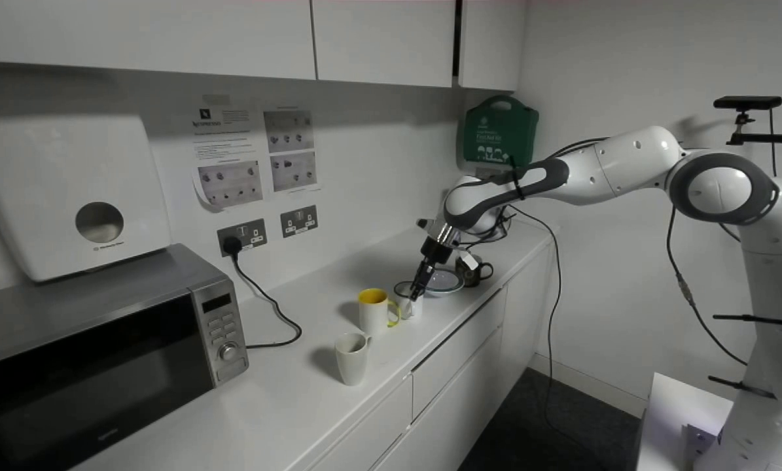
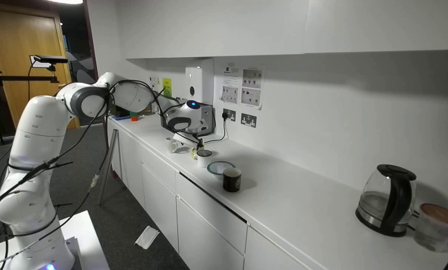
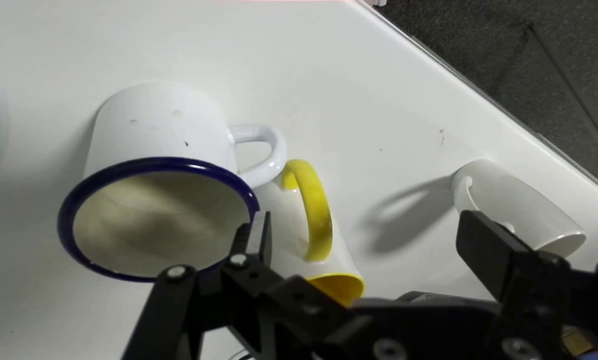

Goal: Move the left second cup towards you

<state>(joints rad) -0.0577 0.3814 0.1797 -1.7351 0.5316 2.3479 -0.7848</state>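
The left second cup point(image 1: 371, 318) is white outside, with a yellow inside and yellow handle. It stands upright on the counter between two other cups. In the wrist view the yellow-handled cup point(image 3: 289, 235) lies partly behind the left finger. A sliver of it shows in an exterior view point(image 2: 194, 153). My gripper point(image 3: 366, 236) is open and holds nothing. Its left finger overlaps the blue rim of a white enamel mug point(image 3: 163, 127); I cannot tell if they touch. Its right finger is in front of a plain white cup point(image 3: 521, 202). In an exterior view the gripper point(image 1: 417, 291) is over the enamel mug.
A shallow bowl point(image 2: 221, 167) and a dark mug point(image 2: 231, 180) stand past the enamel mug. A microwave point(image 1: 217, 327) stands at the other end of the row, against the wall. A kettle point(image 2: 388, 202) and a lidded jar point(image 2: 435, 228) stand further along. The counter's front edge point(image 1: 423, 350) runs close by the cups.
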